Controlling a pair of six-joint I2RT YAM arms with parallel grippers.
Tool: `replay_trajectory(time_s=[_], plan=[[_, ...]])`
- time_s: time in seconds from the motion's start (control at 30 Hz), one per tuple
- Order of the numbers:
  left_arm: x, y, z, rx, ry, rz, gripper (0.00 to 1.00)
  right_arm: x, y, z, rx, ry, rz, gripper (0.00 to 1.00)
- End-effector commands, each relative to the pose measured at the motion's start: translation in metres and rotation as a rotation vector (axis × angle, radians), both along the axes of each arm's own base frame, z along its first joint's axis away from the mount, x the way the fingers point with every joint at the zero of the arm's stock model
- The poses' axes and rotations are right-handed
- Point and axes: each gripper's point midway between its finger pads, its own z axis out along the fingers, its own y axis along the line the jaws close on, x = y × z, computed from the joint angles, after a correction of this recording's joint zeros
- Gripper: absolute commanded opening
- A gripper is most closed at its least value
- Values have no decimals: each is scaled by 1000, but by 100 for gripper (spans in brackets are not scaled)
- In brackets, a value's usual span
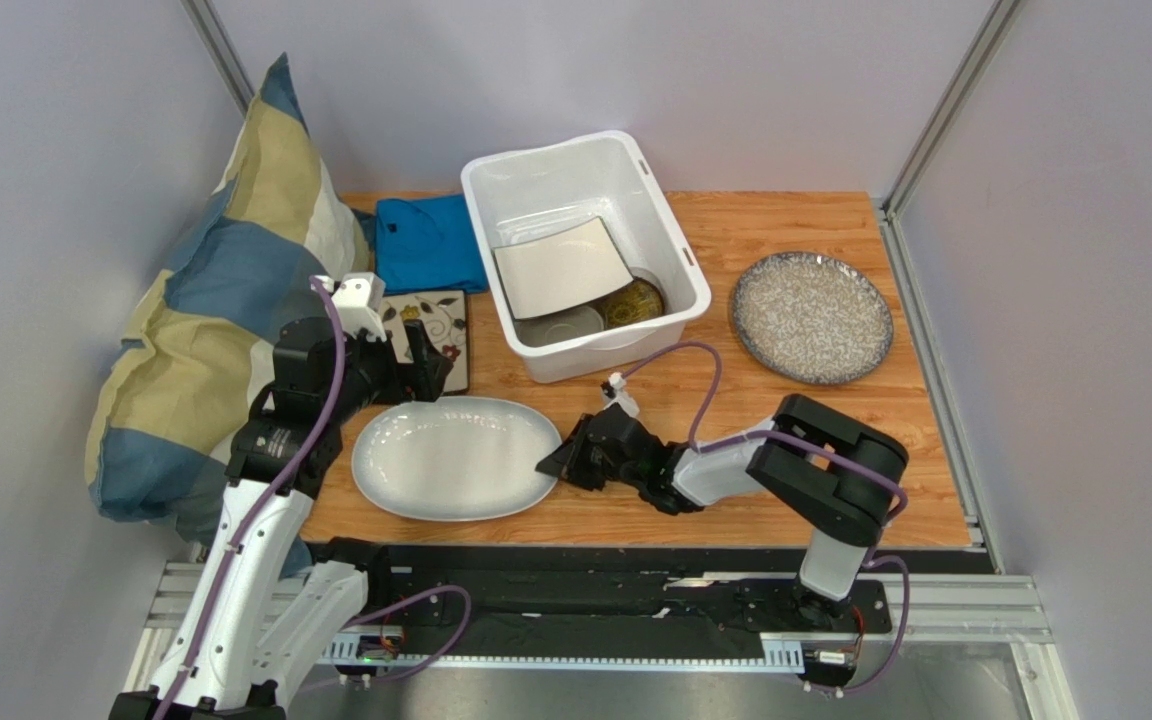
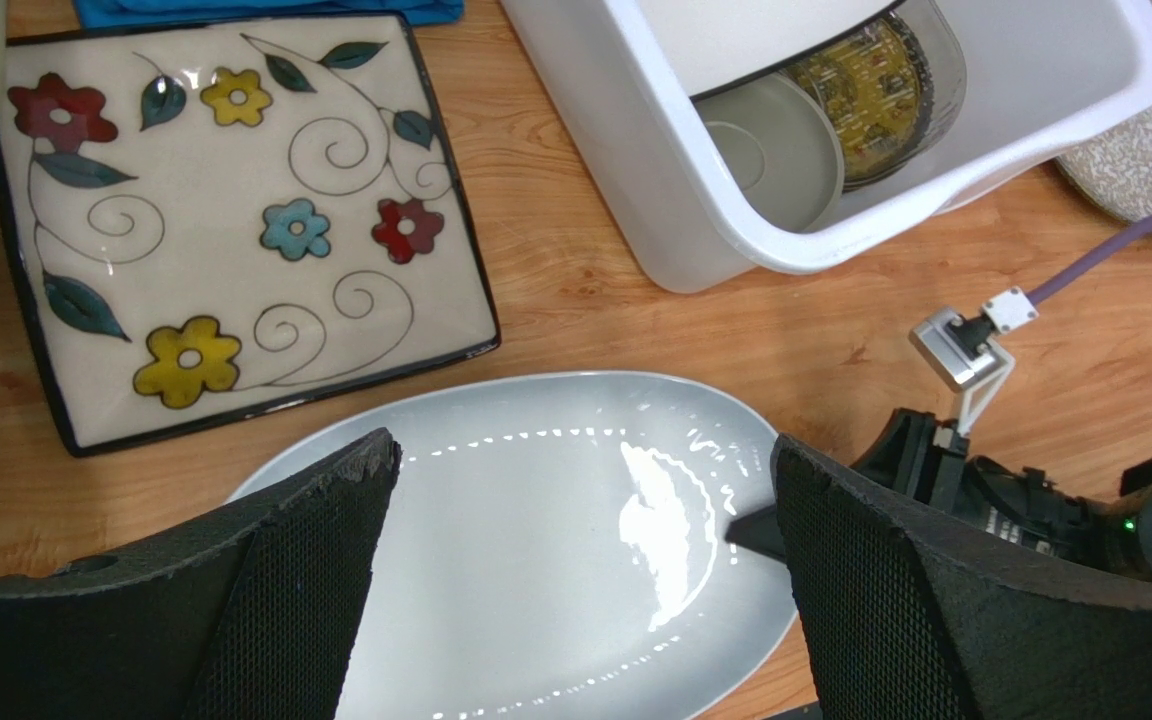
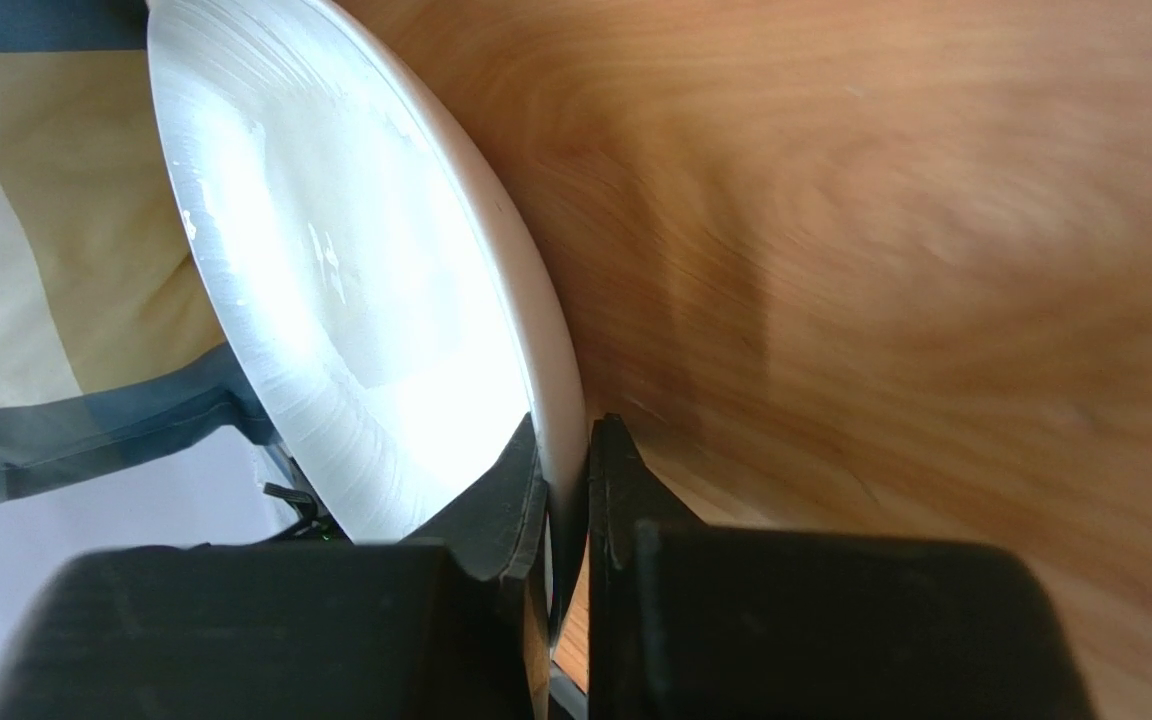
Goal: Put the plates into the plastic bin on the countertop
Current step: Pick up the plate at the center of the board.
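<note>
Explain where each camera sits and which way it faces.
Top external: above and behind, looking down at the countertop; both arms show.
Left wrist: on the left arm, down past the open left gripper at the oval platter.
Right wrist: on the right arm, facing along the right gripper pinching the platter's rim.
All share the platter.

Glossy white oval platter (image 1: 455,458), smooth plastic bin (image 1: 585,360), wood-grain countertop (image 1: 778,383), grey plate (image 1: 812,317) w/ rough-looking speckled surface.
</note>
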Motion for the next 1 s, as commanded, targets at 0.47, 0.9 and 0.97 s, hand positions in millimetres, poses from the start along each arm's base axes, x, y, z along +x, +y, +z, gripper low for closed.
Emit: replay_trajectory(time_s=[0.47,0.9,0.97], plan=[[4,-1,4,0,-31,-10,97,-25,-142,60,-157,-179,-107,0],[5,-2,0,-2,-10,-13,96,-44,-189,120,-149,-263,-89,0],[6,-1,-1,0,-7,-10,96,-41,-191,134,-136,-287,-93,0]])
